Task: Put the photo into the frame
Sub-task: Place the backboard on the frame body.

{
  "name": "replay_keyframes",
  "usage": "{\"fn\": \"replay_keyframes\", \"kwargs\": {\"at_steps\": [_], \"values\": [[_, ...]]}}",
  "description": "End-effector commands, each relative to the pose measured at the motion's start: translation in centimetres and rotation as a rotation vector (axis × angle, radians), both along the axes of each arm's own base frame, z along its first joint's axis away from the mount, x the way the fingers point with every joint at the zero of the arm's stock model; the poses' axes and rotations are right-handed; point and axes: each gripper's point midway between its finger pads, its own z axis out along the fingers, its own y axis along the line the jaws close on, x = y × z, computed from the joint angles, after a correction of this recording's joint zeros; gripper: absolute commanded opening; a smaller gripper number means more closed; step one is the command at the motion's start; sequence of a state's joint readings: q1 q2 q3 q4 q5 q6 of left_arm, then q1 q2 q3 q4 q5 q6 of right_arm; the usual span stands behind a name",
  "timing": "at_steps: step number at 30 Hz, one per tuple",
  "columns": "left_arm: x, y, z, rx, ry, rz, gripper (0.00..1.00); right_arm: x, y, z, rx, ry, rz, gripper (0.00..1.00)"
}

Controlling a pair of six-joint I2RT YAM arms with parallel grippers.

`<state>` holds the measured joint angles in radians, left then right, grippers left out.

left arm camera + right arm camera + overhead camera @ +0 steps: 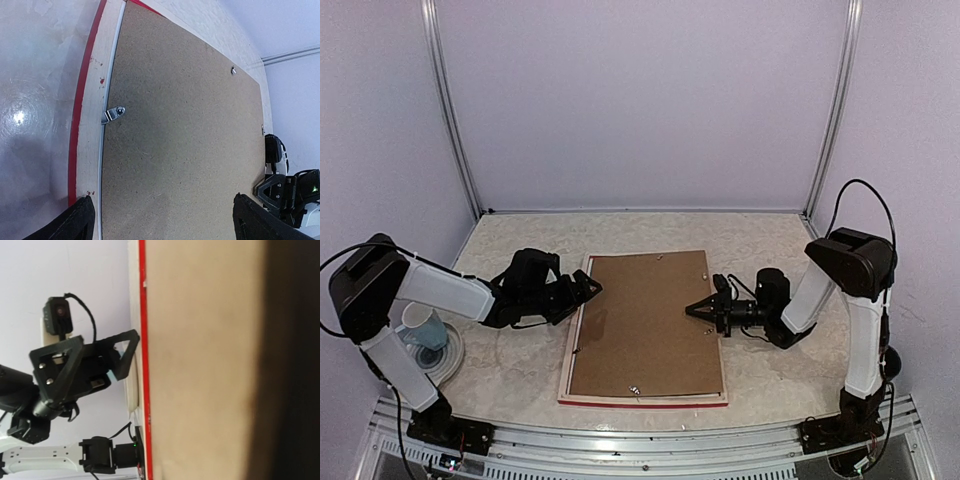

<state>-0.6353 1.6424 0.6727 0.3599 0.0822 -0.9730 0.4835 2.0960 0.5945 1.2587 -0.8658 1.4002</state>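
The left gripper (590,289) stands wide open. Its two black fingers (80,222) show far apart in its wrist view, with nothing between them. It hovers low over the left edge of the frame (567,372).

The right gripper (692,311) points inward over the right side of the brown hardboard backing panel (645,325). Its tips look close together, but I cannot tell whether they meet, and its wrist view does not show them clearly.

The frame lies face down in the middle of the pale marbled table (515,375), between the two arms. Its pale wood back faces up and a thin red edge shows along the near side. The backing panel sits inside it and covers the opening. A small metal clip (114,114) sits on the left inner edge. The photo cannot be seen in any view.

At the far left, beside the left arm, a pale cup (420,325) rests on a round white dish (448,362).
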Motion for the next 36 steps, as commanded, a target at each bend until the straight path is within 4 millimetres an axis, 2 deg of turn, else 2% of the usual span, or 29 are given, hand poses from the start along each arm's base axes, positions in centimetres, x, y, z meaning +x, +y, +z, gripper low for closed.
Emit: {"fn": "replay_keyframes", "kwargs": {"at_steps": [1, 11, 19, 27, 36], "values": [[-2.0, 0.9, -3.7, 0.055, 0.114, -0.016, 0.95, 0.4, 1.1, 0.8, -0.028, -0.055, 0.022, 0.17], [-2.1, 0.8, -4.0, 0.052, 0.119, -0.019, 0.95, 0.9, 1.7, 0.6, -0.111, -0.072, 0.034, 0.26], [-2.1, 0.9, -4.1, 0.052, 0.12, -0.02, 0.95, 1.4, 1.3, 0.8, -0.216, -0.083, 0.029, 0.41], [-2.1, 0.8, -4.0, 0.043, 0.121, -0.022, 0.95, 2.2, 0.6, 1.5, -0.359, -0.137, 0.014, 0.48], [-2.1, 0.6, -4.0, 0.035, 0.126, -0.025, 0.95, 1.1, 2.4, 0.8, -0.372, -0.122, 0.058, 0.54]]}}
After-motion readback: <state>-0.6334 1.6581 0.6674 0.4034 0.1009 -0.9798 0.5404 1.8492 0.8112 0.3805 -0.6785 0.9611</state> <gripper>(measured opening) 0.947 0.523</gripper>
